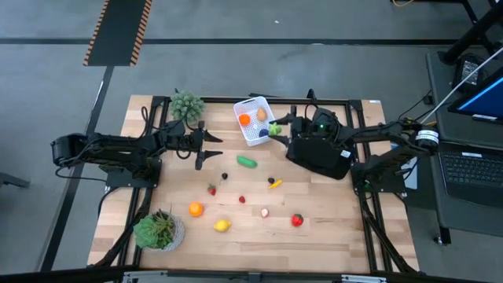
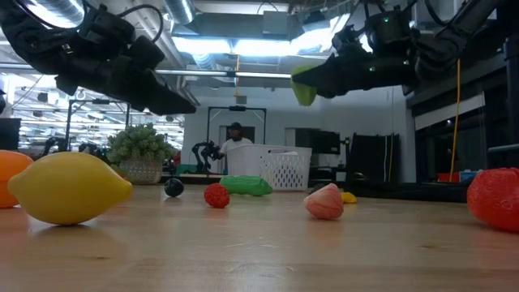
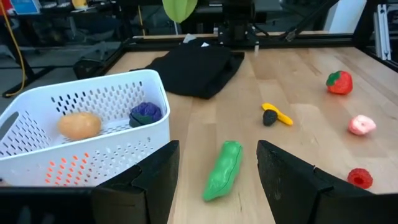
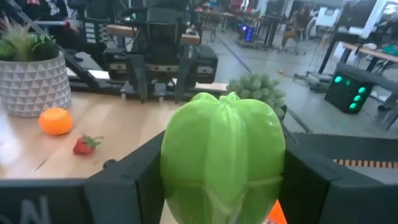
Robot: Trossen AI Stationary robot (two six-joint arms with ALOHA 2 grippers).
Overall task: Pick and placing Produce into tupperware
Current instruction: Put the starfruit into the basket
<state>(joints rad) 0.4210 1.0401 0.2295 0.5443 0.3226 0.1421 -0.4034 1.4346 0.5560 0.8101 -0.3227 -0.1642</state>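
Observation:
The white basket stands at the table's far middle, holding an orange piece, a tan piece and a purple one. Just off its right near corner, my right gripper is shut on a green toy pepper held in the air. My left gripper hovers open left of the tub, and a green pea pod lies on the table ahead of its fingers. More produce lies nearer: an orange, a lemon and a strawberry. My right gripper pinches the green pepper by its two opposite sides between its two fingers. The fingers come about level from the table's right side. The pepper is lifted clear, well above the table.
A black folded cloth lies under my right arm. Potted plants stand at the far left and near left. Small pieces lie mid-table: a yellow and dark one, a pink one, red berries.

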